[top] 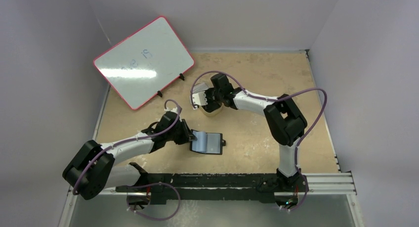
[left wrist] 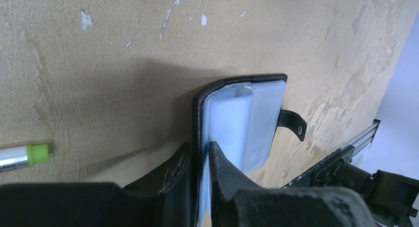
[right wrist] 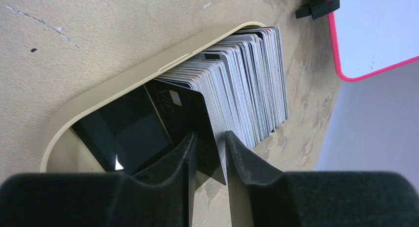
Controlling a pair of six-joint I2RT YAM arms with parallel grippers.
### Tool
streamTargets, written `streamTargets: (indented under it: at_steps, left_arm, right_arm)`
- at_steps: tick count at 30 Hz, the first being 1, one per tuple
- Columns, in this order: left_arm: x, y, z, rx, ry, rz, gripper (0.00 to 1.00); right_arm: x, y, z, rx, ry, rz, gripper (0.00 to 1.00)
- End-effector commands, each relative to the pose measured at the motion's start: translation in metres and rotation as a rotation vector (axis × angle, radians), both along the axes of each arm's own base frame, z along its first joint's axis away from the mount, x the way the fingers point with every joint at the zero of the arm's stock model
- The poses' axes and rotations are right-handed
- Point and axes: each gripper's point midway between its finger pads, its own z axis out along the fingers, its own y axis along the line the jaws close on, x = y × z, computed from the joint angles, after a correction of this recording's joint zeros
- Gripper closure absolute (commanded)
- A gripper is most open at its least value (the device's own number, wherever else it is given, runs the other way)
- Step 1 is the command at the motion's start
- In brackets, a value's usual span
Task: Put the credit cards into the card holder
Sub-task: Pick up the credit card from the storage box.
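A tan, scuffed counter (top: pixel 257 73) with pale chipped patches, walled on three sides. At its far left a red-framed whiteboard (top: pixel 143 61) stands tilted on small black feet. Near the middle sits a tan oval tin (right wrist: pixel 123 81). Closer to the near edge the black card holder (top: pixel 207 142) lies open, bluish-grey inside up. A silver pen (left wrist: pixel 22 155) with a green tip lies apart from it

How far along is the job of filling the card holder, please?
Done: the card holder lies open, clamped by the left gripper. In hand: the right gripper straddles the front dark card in the tin. Left: all the credit cards; the sleeves look empty.
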Motion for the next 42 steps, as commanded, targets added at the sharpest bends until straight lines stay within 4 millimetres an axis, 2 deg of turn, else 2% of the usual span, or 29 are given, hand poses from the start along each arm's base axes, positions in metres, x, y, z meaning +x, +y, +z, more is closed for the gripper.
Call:
streamTargets:
  at_steps: [1, 6, 11, 16, 20, 26, 30, 34, 37, 38, 40, 41, 42]
  left_arm:
    - [0.005, -0.005, 0.005, -0.036, -0.023, 0.001, 0.85]
    - [0.004, -0.007, 0.006, -0.044, -0.023, -0.006, 0.85]
    - [0.005, -0.008, 0.008, -0.046, -0.025, -0.009, 0.84]
    - [0.006, -0.007, 0.006, -0.034, -0.025, -0.006, 0.84]
    - [0.006, -0.001, 0.003, 0.011, -0.019, -0.002, 0.82]
    - [0.01, 0.005, 0.016, 0.032, -0.06, 0.01, 0.75]
    - [0.011, 0.004, 0.02, 0.029, -0.072, 0.01, 0.72]
    - [0.01, 0.005, 0.017, 0.033, -0.066, 0.011, 0.71]
    - [0.009, 0.008, 0.015, 0.042, -0.064, 0.017, 0.72]
    - [0.009, 0.01, 0.013, 0.049, -0.063, 0.022, 0.75]
    - [0.008, 0.013, 0.011, 0.058, -0.065, 0.031, 0.82]
    - [0.007, 0.017, 0.006, 0.067, -0.062, 0.05, 0.89]
    - [0.007, 0.017, 0.005, 0.065, -0.061, 0.054, 0.9]
  right_arm:
    - [0.015, 0.009, 0.044, 0.054, -0.095, 0.002, 0.74]
    - [0.015, 0.005, 0.041, 0.027, -0.086, -0.006, 0.89]
    - [0.015, 0.002, 0.051, 0.029, -0.098, -0.018, 0.9]
    - [0.01, -0.002, 0.06, 0.026, -0.094, -0.018, 1.0]
    - [0.004, -0.009, 0.065, 0.018, -0.076, -0.036, 1.0]
    - [-0.009, -0.013, 0.079, 0.083, -0.058, -0.066, 1.0]
    - [-0.015, -0.009, 0.103, 0.218, 0.002, -0.145, 1.0]
    - [-0.012, -0.006, 0.136, 0.426, 0.125, -0.349, 1.0]
    - [-0.026, 0.0, 0.149, 0.536, 0.264, -0.411, 1.0]
    - [-0.034, 0.002, 0.153, 0.576, 0.304, -0.412, 1.0]
    - [-0.053, 0.007, 0.163, 0.686, 0.396, -0.412, 1.0]
    - [-0.076, 0.004, 0.181, 0.856, 0.485, -0.426, 1.0]
    - [-0.083, 0.002, 0.185, 0.906, 0.533, -0.454, 1.0]
